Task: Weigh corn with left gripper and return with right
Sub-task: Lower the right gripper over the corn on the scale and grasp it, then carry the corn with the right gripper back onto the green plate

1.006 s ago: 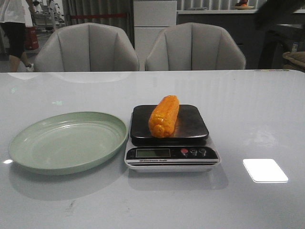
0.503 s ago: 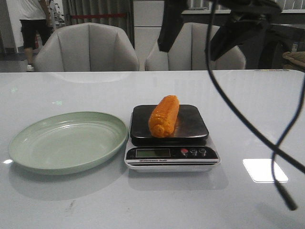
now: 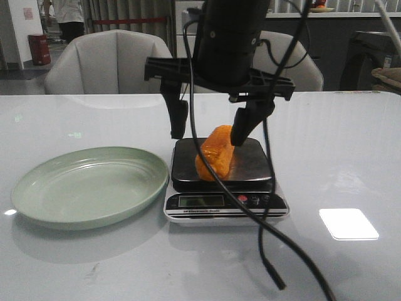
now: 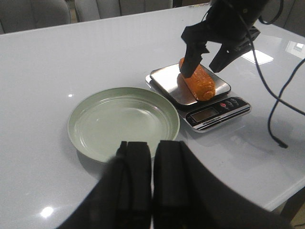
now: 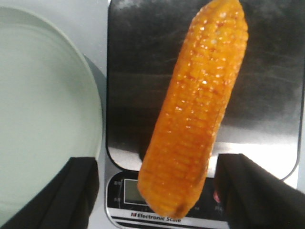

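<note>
The orange-yellow corn (image 3: 215, 155) lies lengthwise on the black platform of the kitchen scale (image 3: 250, 204), right of the pale green plate (image 3: 88, 185). My right gripper (image 3: 210, 128) hangs wide open directly above the corn, one finger on each side, not touching it. In the right wrist view the corn (image 5: 198, 114) fills the middle between the two spread fingers (image 5: 78, 191). My left gripper (image 4: 152, 157) is shut and empty, held back short of the plate (image 4: 123, 119), well away from the corn (image 4: 198, 82).
Black cables (image 3: 263, 219) hang from the right arm in front of the scale and trail over the table. Two grey chairs (image 3: 113, 63) stand behind the white table's far edge. A bright light patch (image 3: 348, 223) lies right of the scale.
My right arm has come down from the top of the view and now holds its open gripper over the corn. The corn and scale have not moved.
</note>
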Motion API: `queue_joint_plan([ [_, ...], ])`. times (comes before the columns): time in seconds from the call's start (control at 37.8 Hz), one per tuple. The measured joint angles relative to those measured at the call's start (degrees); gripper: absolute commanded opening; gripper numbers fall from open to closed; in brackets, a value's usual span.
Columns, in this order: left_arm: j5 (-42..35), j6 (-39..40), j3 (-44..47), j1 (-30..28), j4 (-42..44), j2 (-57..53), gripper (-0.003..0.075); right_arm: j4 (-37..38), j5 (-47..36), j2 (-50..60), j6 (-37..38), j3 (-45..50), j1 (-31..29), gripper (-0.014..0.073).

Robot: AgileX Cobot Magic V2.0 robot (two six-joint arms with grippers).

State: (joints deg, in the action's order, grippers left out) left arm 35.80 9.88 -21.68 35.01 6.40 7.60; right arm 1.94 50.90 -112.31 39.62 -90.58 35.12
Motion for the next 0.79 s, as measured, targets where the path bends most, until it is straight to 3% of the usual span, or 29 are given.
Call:
queue_joint_plan([
  [0.08, 0.0, 0.0, 0.0, 0.0, 0.0, 0.0, 0.0113, 0.9, 3.1, -3.6, 1.2, -2.6, 0.0, 0.0590],
  [0.13, 0.0, 0.0, 0.0, 0.0, 0.0, 0.0, 0.0113, 1.1, 3.9, -5.4, 1.6, -3.7, 0.0, 0.0535],
  [0.34, 0.0, 0.0, 0.0, 0.0, 0.0, 0.0, 0.0113, 1.9, 5.8, -8.5, 1.8, -6.4, 0.0, 0.0117],
  [0.45, 0.0, 0.0, 0.0, 0.0, 0.0, 0.0, 0.0113, 1.9, 6.4, -9.1, 1.9, -8.8, 0.4, 0.0154],
  [0.79, 0.0, 0.0, 0.0, 0.0, 0.0, 0.0, 0.0113, 0.3, 6.8, -9.2, 1.9, -19.5, 6.5, 0.0153],
])
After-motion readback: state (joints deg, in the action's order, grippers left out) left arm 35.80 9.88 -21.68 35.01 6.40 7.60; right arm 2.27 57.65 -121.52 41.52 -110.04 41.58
